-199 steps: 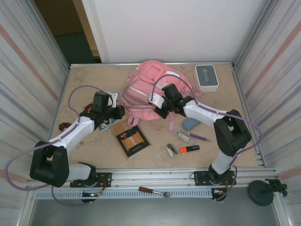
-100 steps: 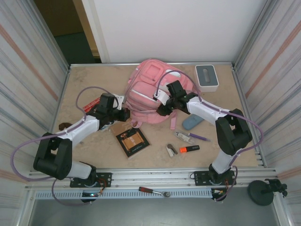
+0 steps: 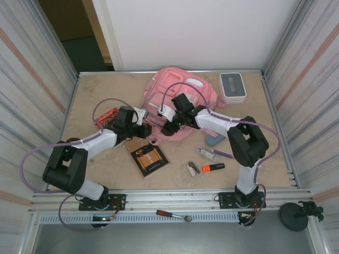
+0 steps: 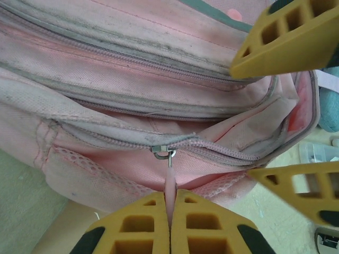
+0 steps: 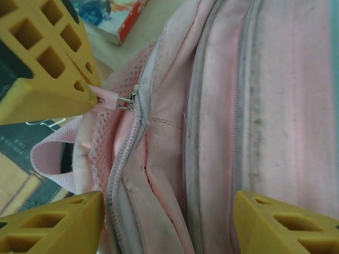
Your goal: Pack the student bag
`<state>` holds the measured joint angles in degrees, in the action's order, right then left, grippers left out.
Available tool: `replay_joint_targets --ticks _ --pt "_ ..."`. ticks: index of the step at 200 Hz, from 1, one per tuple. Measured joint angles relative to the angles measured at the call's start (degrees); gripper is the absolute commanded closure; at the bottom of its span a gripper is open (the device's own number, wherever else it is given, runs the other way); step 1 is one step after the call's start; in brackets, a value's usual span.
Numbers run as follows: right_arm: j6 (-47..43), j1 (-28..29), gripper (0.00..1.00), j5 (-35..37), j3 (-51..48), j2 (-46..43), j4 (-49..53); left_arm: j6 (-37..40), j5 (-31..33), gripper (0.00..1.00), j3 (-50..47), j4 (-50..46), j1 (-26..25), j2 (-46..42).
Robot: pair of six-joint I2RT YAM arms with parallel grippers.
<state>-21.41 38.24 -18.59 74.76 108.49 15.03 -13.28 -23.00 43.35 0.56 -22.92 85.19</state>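
1. Pinching the pink zipper pull [image 4: 169, 177] of the student bag [image 3: 177, 92], the left gripper [image 4: 170, 200] has its two yellow fingers pressed flat together on the tab, just below the metal slider [image 4: 163, 152].
2. The bag lies at the far middle of the table [image 3: 106, 90] with its front pockets facing up (it is by far the largest thing there), and both arms reach in to its near edge.
3. The right gripper [image 5: 169, 203] stands open, its fingers spread wide over the bag's front with the zip line running between them; whether the pads touch the fabric cannot be told.
4. In the right wrist view, the left gripper's fingers come in from the upper left with the tab caught at their tips, the slider just beyond.
5. Below the slider a pocket mouth gapes, showing pink lining inside.
6. A white box with a grey top [image 3: 233, 87] sits just right of the bag by the far edge.
7. A brown notebook [image 3: 150, 159] lies near the bag's near edge, with an orange highlighter [image 3: 213, 167] and a purple pen [image 3: 225, 154] further right.
8. A red-edged booklet [image 3: 107, 116] lies left of the left arm's wrist.
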Motion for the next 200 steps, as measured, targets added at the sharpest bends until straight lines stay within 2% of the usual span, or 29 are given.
replay_joint_targets --ticks 15,19,35,55,65,130,200 --pt "0.1 0.0 0.54 -0.4 0.4 1.3 0.0 0.0 -0.2 1.0 0.0 0.6 0.0 0.8" --pt "-0.1 0.0 0.62 -0.5 0.5 1.5 -0.1 0.0 -0.2 1.0 0.0 0.9 0.0 1.1" --pt "0.6 0.0 0.79 -1.0 0.6 1.9 -0.2 0.0 -0.5 1.0 0.0 1.5 0.0 1.8" --pt "1.0 0.3 0.96 -0.9 0.6 2.0 0.0 0.0 -0.3 1.0 0.0 2.0 0.0 2.0" --pt "1.2 0.4 1.0 -0.7 0.6 2.0 0.1 0.1 0.2 1.0 0.0 2.1 0.0 2.0" --pt "-1.6 -0.4 1.0 0.1 -1.4 -0.7 0.7 0.2 7.9 1.0 0.0 -0.5 0.8 -0.2" --pt "-6.9 -2.2 1.0 -1.5 -3.6 -5.5 2.6 1.6 10.9 1.0 3.3 -3.9 5.2 -0.5"
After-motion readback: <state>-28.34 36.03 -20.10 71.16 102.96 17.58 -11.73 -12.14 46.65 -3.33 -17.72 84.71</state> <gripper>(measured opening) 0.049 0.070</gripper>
